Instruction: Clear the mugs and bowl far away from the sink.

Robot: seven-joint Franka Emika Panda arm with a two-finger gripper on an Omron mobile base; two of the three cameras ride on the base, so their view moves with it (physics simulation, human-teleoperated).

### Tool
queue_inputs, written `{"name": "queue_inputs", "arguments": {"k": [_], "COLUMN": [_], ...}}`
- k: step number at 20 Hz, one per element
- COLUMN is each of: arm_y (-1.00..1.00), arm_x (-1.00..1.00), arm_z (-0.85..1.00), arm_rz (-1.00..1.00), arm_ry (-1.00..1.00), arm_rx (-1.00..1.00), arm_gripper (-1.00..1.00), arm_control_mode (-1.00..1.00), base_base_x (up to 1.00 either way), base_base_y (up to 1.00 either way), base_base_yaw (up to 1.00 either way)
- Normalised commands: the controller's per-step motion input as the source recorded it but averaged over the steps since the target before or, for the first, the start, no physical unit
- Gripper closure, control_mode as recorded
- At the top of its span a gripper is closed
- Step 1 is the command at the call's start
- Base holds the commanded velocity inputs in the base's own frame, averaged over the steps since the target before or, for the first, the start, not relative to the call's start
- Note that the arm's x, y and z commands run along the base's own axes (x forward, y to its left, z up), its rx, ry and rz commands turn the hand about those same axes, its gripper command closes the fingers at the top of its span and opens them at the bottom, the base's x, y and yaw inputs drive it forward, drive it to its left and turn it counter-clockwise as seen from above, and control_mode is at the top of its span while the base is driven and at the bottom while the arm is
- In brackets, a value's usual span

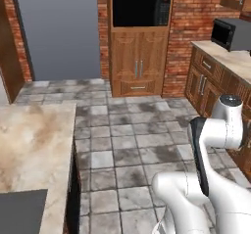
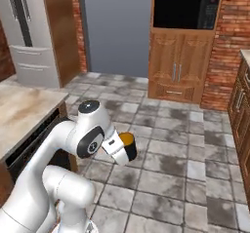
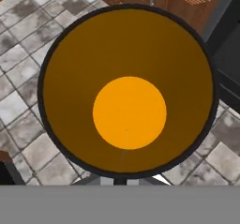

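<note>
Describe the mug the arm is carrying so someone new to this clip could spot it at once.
In the right base view, start at the white arm over the grey tiled floor. At the arm's end sits the black mug, held above the tiles. Its yellow-orange inside, seen straight down in the hand view, marks it out against the brown cabinets and brick walls behind.

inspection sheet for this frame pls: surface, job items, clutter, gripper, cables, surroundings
Surface: marble-look counter at left, with a dark grey panel at its near corner; grey tiled floor ahead.
Job's things: black mug with yellow-orange inside, carried over the floor; the hand view looks straight into it.
Clutter: nothing seen.
Gripper: gripper shut on the black mug.
Cables: nothing seen.
Surroundings: brick walls, wooden oven cabinet, countertop microwave, steel fridge.
</note>
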Motion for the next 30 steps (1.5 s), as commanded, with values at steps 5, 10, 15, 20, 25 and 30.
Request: {"name": "queue_inputs", "arguments": {"k": [5,10,15,20,25,30], "arm_y": [0.00,0.00,0.00,0.00,0.00,0.00], "arm_x": [0.00,0.00,0.00,0.00,0.00,0.00], "arm_z": [0.00,0.00,0.00,0.00,0.00,0.00], "arm_rz": [0.00,0.00,0.00,0.00,0.00,0.00], "arm_ry": [0.00,0.00,0.00,0.00,0.00,0.00], "arm_rx": [0.00,0.00,0.00,0.00,0.00,0.00], "arm_gripper": [1.00,1.00,1.00,1.00,1.00,1.00], "arm_control_mode": [1.00,1.00,1.00,1.00,1.00,1.00], "base_base_x": [0.80,1.00,1.00,1.00,1.00,1.00], "base_base_y": [-0.65,-0.49,-0.12,0.17,0.33,0.52], "base_base_yaw": [-0.55,-0.49,-0.49,-0.46,-0.42,-0.43]}}
